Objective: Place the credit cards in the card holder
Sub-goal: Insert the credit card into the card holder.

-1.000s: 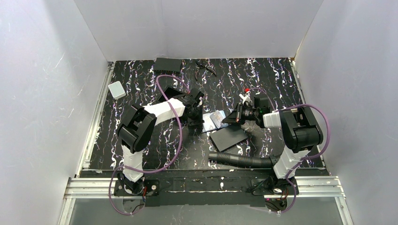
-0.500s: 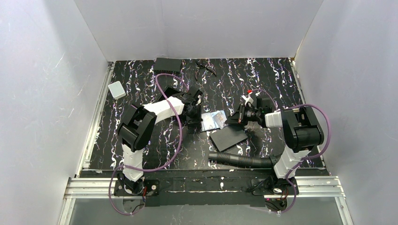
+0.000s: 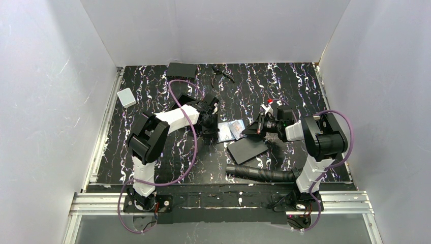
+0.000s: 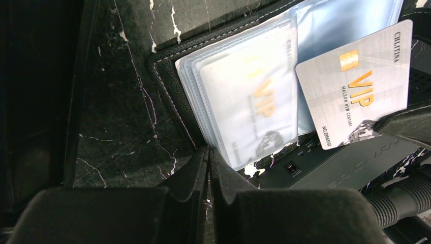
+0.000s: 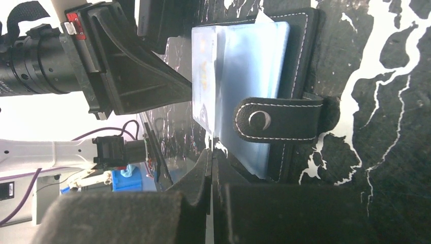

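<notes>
A card [image 4: 356, 86] is pinched at one corner by the right gripper [image 5: 211, 152] and held over the sleeves of the open holder [image 4: 167, 96]. A second card [image 4: 254, 96] is seen inside a sleeve. The left gripper [image 4: 208, 152], pressed together, is set at the holder's edge.

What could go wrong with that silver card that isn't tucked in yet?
The silver card is held by the right gripper over the card holder, outside its clear sleeves. Both grippers are shut, so a push from the right gripper might slide it off onto the table. The left gripper sits by the holder's edge and could nudge it.
</notes>
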`<move>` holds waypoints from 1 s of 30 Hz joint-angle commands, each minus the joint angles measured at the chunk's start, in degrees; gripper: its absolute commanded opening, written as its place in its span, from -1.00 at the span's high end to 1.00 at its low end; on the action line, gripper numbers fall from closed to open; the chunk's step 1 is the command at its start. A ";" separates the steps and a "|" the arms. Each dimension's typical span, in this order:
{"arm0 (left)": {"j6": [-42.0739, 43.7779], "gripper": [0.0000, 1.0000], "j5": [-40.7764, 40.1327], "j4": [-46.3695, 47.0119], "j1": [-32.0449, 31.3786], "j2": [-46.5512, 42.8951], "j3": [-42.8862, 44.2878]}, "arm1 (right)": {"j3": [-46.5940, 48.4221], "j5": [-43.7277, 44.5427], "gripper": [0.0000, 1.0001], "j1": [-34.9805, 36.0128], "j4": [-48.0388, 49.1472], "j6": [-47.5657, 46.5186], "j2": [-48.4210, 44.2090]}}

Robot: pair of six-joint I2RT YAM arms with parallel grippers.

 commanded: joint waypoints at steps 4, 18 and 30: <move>1.18 0.90 -1.53 -1.67 0.56 0.53 0.35 | -0.63 -1.50 0.97 0.57 5.05 1.75 0.64; 1.74 0.62 1.02 -2.81 0.60 -3.03 1.25 | 2.40 3.03 0.97 0.57 -9.74 -8.15 -1.72; -1.39 0.13 4.20 -1.90 0.58 -5.72 4.43 | 3.71 1.75 0.97 1.75 -7.97 -6.35 -0.85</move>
